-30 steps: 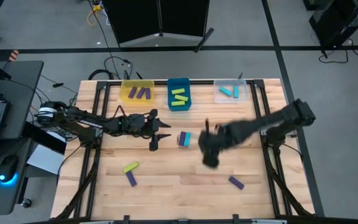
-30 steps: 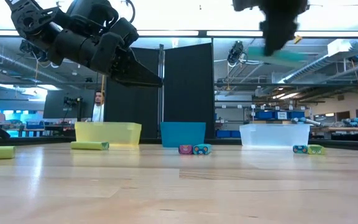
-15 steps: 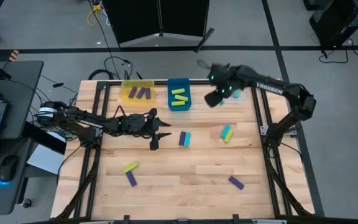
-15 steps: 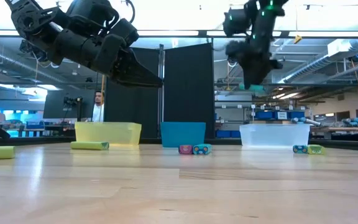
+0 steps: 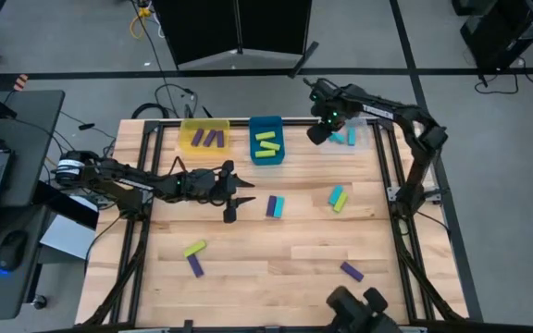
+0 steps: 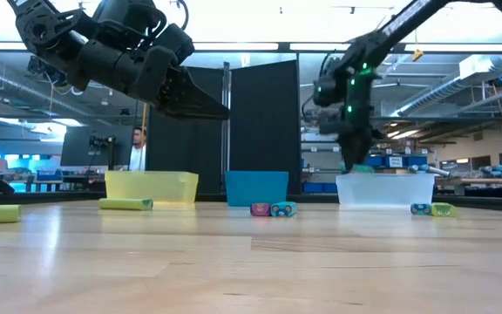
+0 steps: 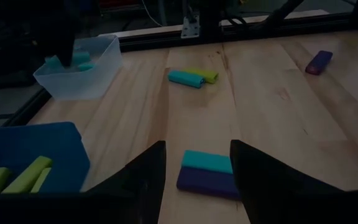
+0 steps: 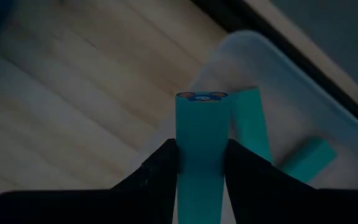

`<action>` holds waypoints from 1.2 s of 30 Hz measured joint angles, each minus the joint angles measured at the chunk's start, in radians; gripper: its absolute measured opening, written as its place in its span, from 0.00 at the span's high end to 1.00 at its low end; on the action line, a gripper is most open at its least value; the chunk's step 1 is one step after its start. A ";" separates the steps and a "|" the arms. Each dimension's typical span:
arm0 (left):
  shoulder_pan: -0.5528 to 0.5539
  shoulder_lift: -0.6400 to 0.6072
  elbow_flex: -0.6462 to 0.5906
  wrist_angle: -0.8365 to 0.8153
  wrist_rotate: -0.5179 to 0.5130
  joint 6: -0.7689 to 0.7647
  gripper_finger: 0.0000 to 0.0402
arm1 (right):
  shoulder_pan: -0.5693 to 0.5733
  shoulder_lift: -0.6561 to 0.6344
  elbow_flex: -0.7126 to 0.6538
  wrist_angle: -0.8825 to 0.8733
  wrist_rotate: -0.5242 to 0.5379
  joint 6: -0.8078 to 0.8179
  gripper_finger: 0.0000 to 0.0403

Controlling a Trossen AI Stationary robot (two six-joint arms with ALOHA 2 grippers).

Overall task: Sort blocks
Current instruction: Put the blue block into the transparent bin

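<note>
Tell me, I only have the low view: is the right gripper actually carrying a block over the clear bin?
Observer: Yes. The right wrist view shows a cyan block clamped between the right gripper's fingers.
Operator: Is the bin empty beneath it?
Observer: No. Two more cyan blocks already lie in the clear bin.
Operator: Where is the left gripper aimed?
Observer: From above, the left gripper hangs open mid-table; its wrist view shows a cyan and purple pair lying just ahead of its fingers.
Operator: What is loose near me?
Observer: A lime block beside a purple block, and another purple one.
</note>
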 joint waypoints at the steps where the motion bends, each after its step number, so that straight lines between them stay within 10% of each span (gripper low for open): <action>1: 0.000 0.000 0.000 0.000 0.000 0.000 0.54 | -0.006 0.016 0.000 0.001 0.002 -0.005 0.71; 36: 0.000 0.000 0.000 -0.004 -0.004 0.000 0.54 | -0.087 0.079 -0.151 0.199 -0.052 -0.012 0.60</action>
